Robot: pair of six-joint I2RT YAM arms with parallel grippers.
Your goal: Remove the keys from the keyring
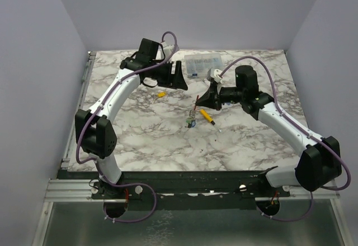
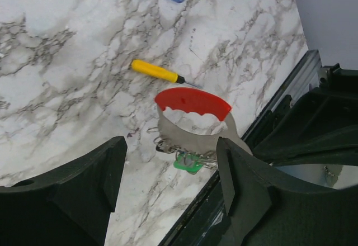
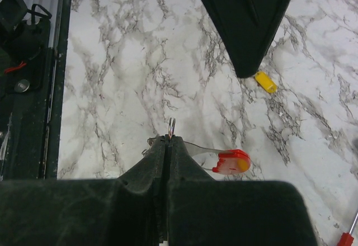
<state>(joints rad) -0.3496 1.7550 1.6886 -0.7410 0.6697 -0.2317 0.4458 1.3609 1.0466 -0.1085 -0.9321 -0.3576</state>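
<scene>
The right gripper (image 3: 169, 144) has its jaws closed flat on the keyring (image 3: 171, 126), at lower centre of its wrist view; the red tag (image 3: 231, 162) juts out to the right of the jaws. The left gripper (image 1: 179, 81) stands with jaws apart, gripping nothing. Between its fingers in its wrist view, a green key (image 2: 187, 162) hangs on the ring. A yellow key (image 3: 265, 82) lies loose on the table (image 3: 123, 61), further back and to the left, apart from the ring. A yellow screwdriver (image 2: 159, 72) lies near.

No legible text or markings
</scene>
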